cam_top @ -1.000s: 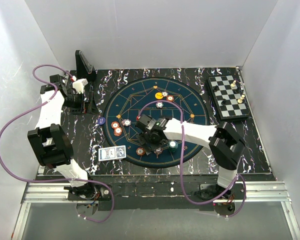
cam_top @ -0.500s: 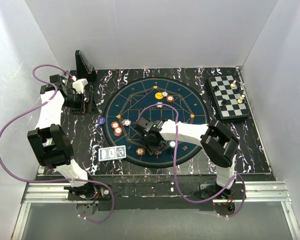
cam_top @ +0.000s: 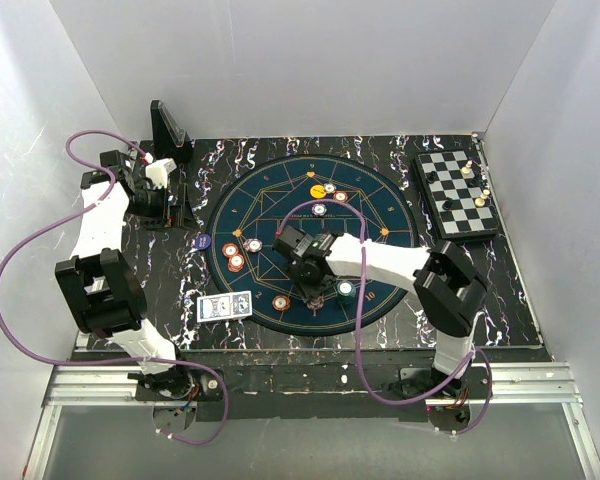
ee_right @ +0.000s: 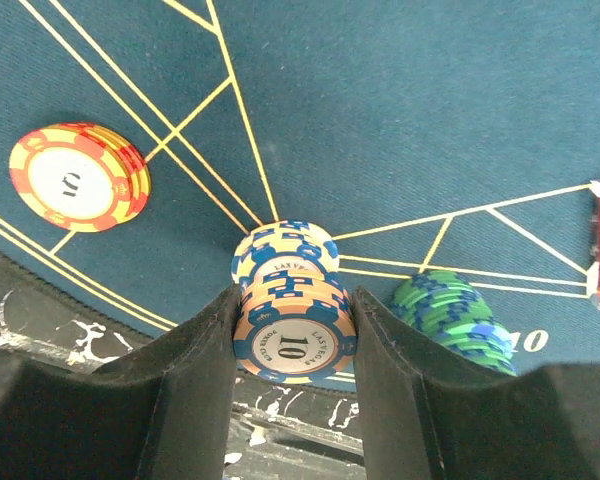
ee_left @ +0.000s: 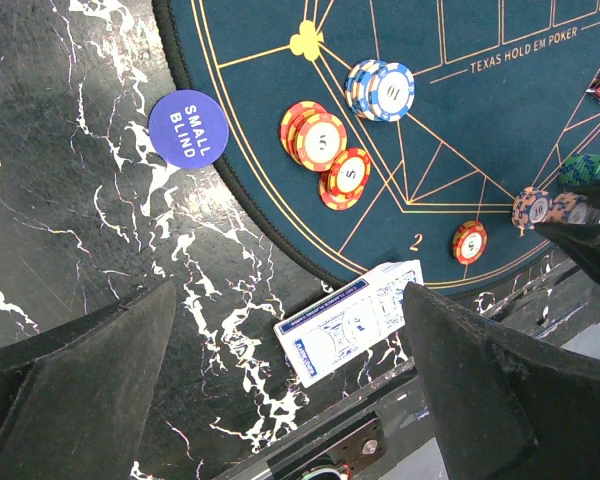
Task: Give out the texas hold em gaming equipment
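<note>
In the right wrist view my right gripper (ee_right: 295, 300) is shut on a small stack of orange-and-blue "10" poker chips (ee_right: 294, 335) near the edge of the round blue mat (ee_right: 400, 120). A second orange-and-blue stack (ee_right: 283, 253) stands just behind it, and a green stack (ee_right: 448, 315) is to its right. In the top view the right gripper (cam_top: 315, 288) is over the mat's near part. My left gripper (ee_left: 290, 300) is open and empty high above the bare marble left of the mat, at the table's far left (cam_top: 158, 188).
A blue "small blind" disc (ee_left: 187, 127) lies off the mat. Red-yellow chips (ee_left: 318, 142) and blue-white chips (ee_left: 380, 90) lie on the mat. A yellow disc (cam_top: 318, 190) sits farther back. A chessboard (cam_top: 457, 193) stands at the back right and a black stand (cam_top: 167, 130) at the back left.
My right arm swung a little left, then back right, its gripper staying over the mat's near part. The left arm has not moved.
</note>
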Available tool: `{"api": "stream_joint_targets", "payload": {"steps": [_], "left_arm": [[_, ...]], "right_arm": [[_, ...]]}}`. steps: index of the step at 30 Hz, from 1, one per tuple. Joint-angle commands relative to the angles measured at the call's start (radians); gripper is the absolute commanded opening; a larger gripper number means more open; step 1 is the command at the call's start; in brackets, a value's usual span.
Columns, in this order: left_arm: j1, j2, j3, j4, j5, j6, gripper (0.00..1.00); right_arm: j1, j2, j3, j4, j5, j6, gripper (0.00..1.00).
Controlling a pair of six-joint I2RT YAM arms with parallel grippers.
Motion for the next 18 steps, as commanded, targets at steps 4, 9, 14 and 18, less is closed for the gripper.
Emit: {"api": "stream_joint_targets", "payload": {"steps": [4,9,14,18], "left_arm": [[0.006,-0.054,0.011,0.002,0.008,0.006,0.98],[0.006,-0.049,0.026,-0.007,0.008,0.009,0.98],[0.004,-0.052,0.029,-0.010,0.004,0.015,0.98],[0.006,-0.048,0.024,-0.008,0.008,0.018,0.98]], "right_arm": [[-0.109,-0.132,0.109,-0.051,0.028,-0.034,0.33],[-0.276,-0.167,0.156,-0.084,0.040,-0.041,0.29],[-0.443,-0.217,0.106,-0.089,0.068,-0.023,0.27],[-0.576,-0.253,0.014,-0.066,0.080,0.005,0.27]]}}
